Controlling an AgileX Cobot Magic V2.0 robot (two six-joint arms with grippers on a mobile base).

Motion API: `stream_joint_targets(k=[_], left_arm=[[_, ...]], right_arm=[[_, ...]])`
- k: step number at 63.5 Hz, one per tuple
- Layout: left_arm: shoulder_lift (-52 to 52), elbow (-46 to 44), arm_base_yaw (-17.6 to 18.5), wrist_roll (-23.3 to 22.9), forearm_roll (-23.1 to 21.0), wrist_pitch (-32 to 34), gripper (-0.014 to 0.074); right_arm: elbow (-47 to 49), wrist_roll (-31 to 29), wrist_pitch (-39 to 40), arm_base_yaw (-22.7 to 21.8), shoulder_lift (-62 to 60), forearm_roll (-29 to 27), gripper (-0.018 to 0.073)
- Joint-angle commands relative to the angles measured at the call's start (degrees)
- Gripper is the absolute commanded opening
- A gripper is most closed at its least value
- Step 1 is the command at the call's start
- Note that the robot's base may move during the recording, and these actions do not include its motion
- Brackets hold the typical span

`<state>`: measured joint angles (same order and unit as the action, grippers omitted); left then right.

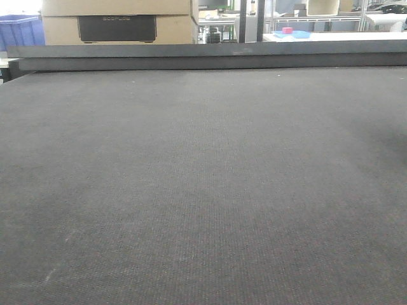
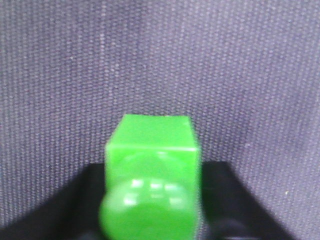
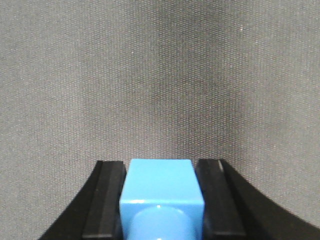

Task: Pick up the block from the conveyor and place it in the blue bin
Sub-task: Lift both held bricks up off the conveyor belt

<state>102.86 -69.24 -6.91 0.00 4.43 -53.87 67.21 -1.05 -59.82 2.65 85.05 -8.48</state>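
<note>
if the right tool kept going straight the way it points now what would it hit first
Only bare conveyor belt lies ahead of the right tool, so the blue block it clamps would probably touch the belt first. Depth is hard to judge from the wrist view.

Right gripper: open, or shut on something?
Shut. The right gripper has both fingers pressed against the sides of a blue block.

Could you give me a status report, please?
Left gripper shut on green plastic block. Right gripper shut on blue plastic block. Dark grey woven conveyor belt below, no obstruction seen.
</note>
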Motion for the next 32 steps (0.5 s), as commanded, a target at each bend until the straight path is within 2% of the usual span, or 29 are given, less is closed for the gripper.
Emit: stream_joint_targets(k=[1,10,20,28,32], left_arm=[[0.3,-0.2,-0.1,0.0,-0.6,-0.7,0.0094],[0.0,-0.2,-0.1,0.0,-0.6,-1.2,-0.0115],[-2.5,-0.2,-0.1,0.6,-0.8,-1.3,-0.0111],[-5.8,-0.2,-0.1,5.5,-2.8,-1.3,-0.0111],[-7.4,-0.2,-0.1,9.8,-5.4,-1.1,-0.0111]], right_arm=[[0.1,-0.6,0.1,-0.2,-0.5,0.2,-0.0162],[0.1,-0.6,0.3,-0.2,-0.5,0.2,-0.0162],[0.1,-1.3,0.7,-0.2,-0.7,0.2,-0.0162],[0.1,-3.8,1.5,-0.1,-1.1,0.1,-0.0162],[0.1,-5.1,1.9,0.4,-1.6,0.1,-0.0162]])
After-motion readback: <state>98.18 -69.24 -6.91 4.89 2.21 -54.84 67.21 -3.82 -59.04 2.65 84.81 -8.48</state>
